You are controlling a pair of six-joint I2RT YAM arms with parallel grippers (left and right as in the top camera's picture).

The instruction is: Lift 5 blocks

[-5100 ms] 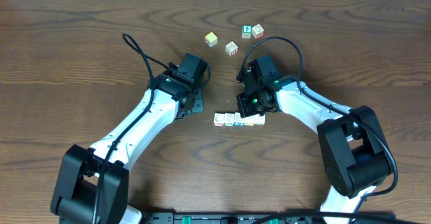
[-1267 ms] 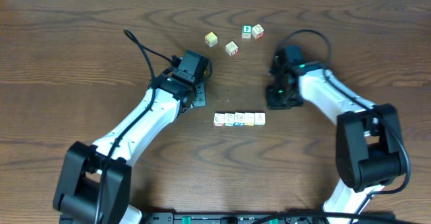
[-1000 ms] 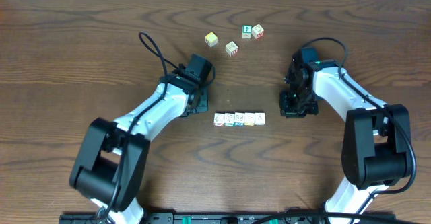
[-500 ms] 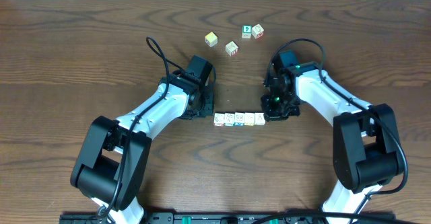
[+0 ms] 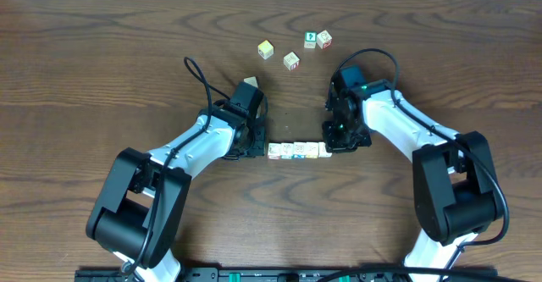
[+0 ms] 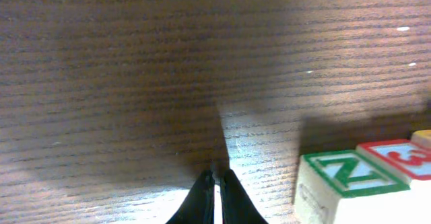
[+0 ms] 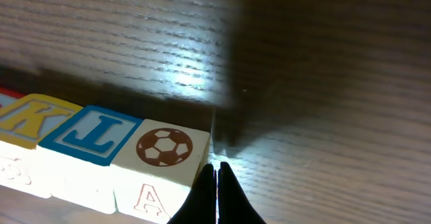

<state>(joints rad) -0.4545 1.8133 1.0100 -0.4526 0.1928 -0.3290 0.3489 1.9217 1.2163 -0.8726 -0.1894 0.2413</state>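
The row of five blocks (image 5: 301, 150) lies flat at the centre of the bench (image 5: 102, 45), faces touching and none raised. The right end effector (image 7: 217, 183) is fully closed and stands low at the row's right end, just beside the football-printed block (image 7: 165, 146). The left end effector (image 6: 214, 194) is also fully closed, gripping nothing. It stands at the left end, with a gap to the green-edged block (image 6: 347, 172). Step in hand, by judgement: bracketing the row for a two-sided squeeze. The next move calls for pressing both closed tips inward, level and opposed, until the row clamps, then raising both arms together. Uneven pressure may buckle the row.
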